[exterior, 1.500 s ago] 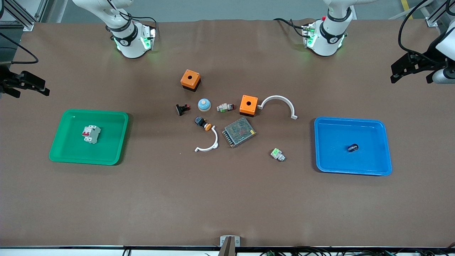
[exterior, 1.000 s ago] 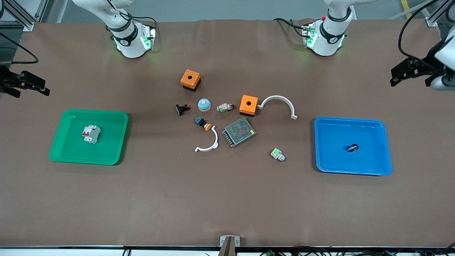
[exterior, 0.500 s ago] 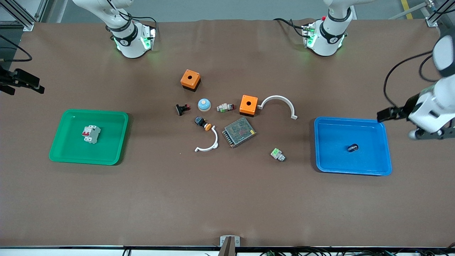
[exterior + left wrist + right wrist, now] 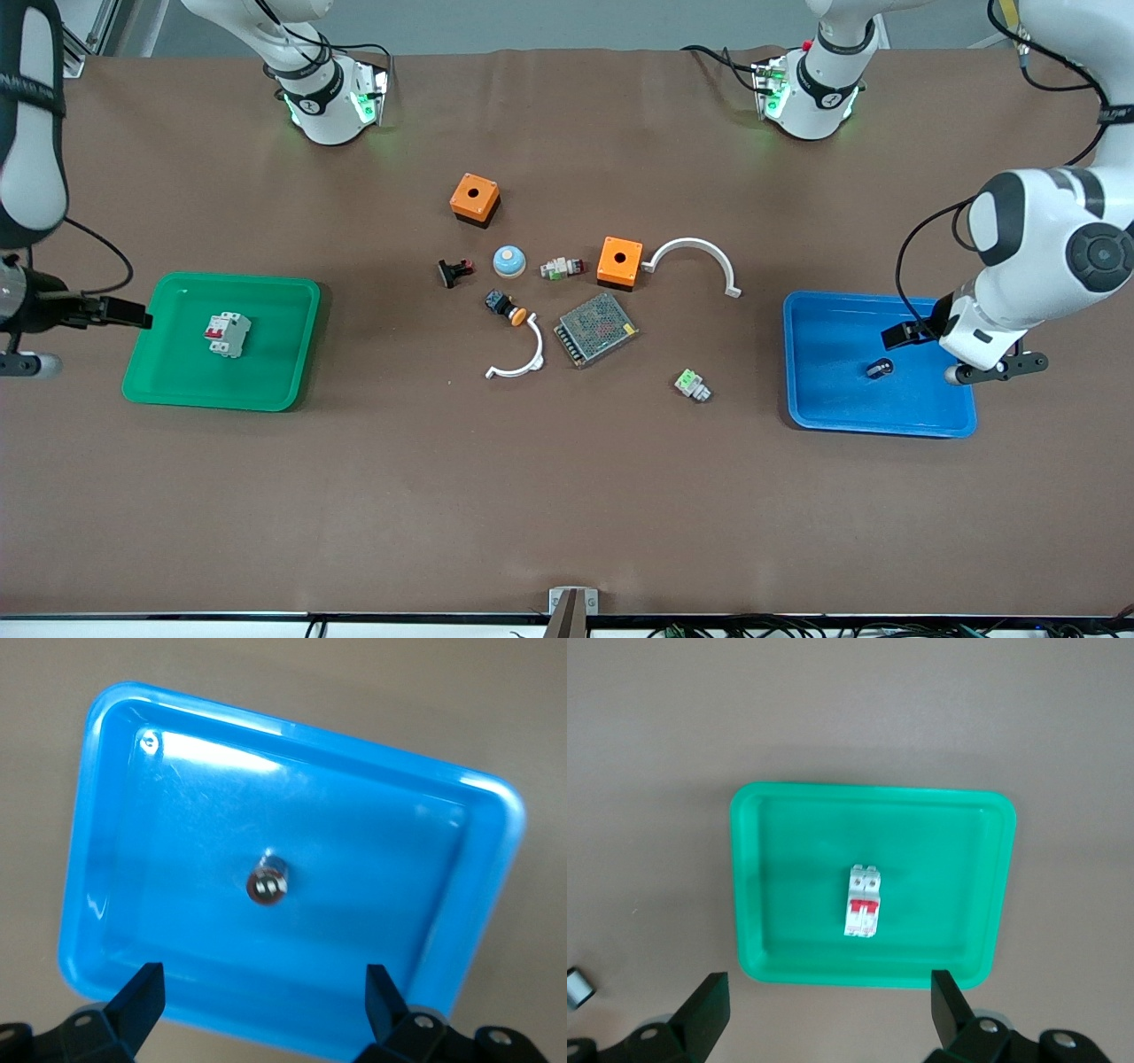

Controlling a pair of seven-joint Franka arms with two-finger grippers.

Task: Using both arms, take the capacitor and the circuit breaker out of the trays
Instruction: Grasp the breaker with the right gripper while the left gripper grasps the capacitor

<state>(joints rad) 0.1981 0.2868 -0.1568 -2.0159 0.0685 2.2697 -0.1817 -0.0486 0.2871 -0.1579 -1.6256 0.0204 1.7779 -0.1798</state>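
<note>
Blue plastic tray (image 4: 833, 416): lies on the brown tabletop (image 4: 567, 496) toward the left arm's end.
Capacitor (image 4: 879, 368), tiny black cylinder with a silvery end: rests near the blue tray's middle, alone.
Left tool (image 4: 899, 336): hangs over the blue tray, fingers spread wide and empty; in the left wrist view the capacitor (image 4: 267, 881) lies under the gap between the two fingers (image 4: 142, 997).
Green plastic tray (image 4: 168, 390): toward the right arm's end.
Breaker (image 4: 228, 334), white rectangular block with a red lever: lies inside the green tray, near its middle.
Right tool (image 4: 124, 312): over the green tray's outer rim, spread wide, empty; the breaker (image 4: 864, 902) is apart from it.
</note>
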